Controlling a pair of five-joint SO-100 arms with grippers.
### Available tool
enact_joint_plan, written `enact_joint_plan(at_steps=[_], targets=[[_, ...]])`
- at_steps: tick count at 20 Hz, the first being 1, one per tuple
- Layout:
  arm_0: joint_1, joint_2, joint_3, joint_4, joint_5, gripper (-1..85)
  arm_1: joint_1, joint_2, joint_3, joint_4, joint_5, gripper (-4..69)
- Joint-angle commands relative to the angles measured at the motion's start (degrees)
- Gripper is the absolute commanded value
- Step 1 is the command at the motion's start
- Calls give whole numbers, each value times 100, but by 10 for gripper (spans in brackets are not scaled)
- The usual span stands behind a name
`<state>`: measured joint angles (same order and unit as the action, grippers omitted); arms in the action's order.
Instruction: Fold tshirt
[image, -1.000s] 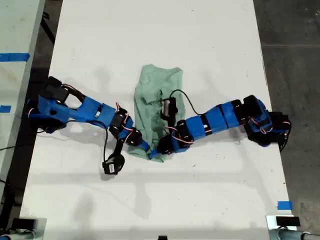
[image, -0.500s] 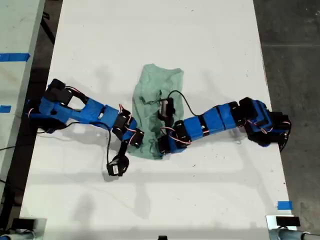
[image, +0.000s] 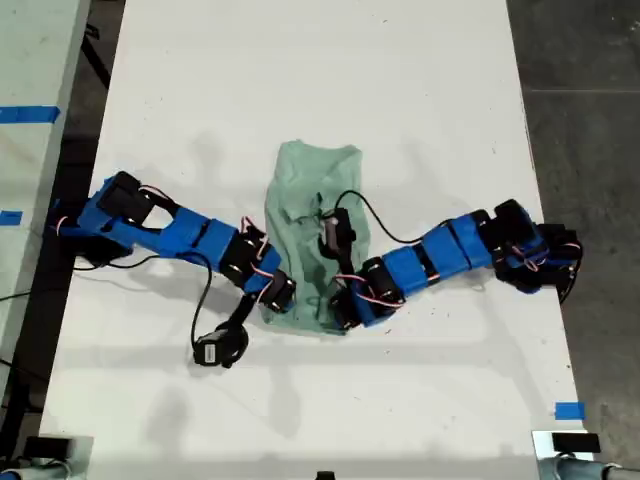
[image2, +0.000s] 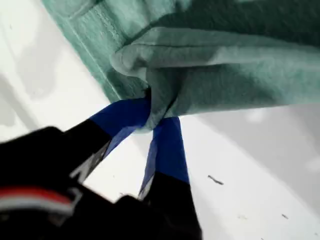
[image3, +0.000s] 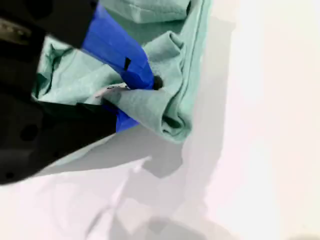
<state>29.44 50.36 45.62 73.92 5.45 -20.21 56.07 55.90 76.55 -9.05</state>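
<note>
The tshirt (image: 312, 235) is lying bunched at the middle of the tabletop (image: 300, 80) in the exterior view. Two arms are reaching in from that view's left and right, meeting at the garment's near edge, each pincer gripping a fold of cloth there.

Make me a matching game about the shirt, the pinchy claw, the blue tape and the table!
Things:
1. pale mint-green cloth t-shirt
2. my first end effector
3. small blue tape strip
4. white flat table top

Places or states:
A. stuck near the exterior view's lower right corner
B. shut on a fold of cloth
C. bunched up between the two blue arms
D. lying under the shirt and the arms

Pairs: 1-C, 2-B, 3-A, 4-D
</note>
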Motion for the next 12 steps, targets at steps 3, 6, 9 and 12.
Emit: enact_joint_plan(at_steps=[3,6,9,12], targets=[[782,193,-466,-598,-105,0,-1037,281,-1116,88,272,-15],[527,668,-519,-308,281,0,-721,809,-1063,703,141,-15],[-422,1415,-431,817,1230,0,352,1846,-378,1626,-633,-15],[-1898,1916,-422,1608,2540,0,1784,2997,642,1696,-1951,-15]])
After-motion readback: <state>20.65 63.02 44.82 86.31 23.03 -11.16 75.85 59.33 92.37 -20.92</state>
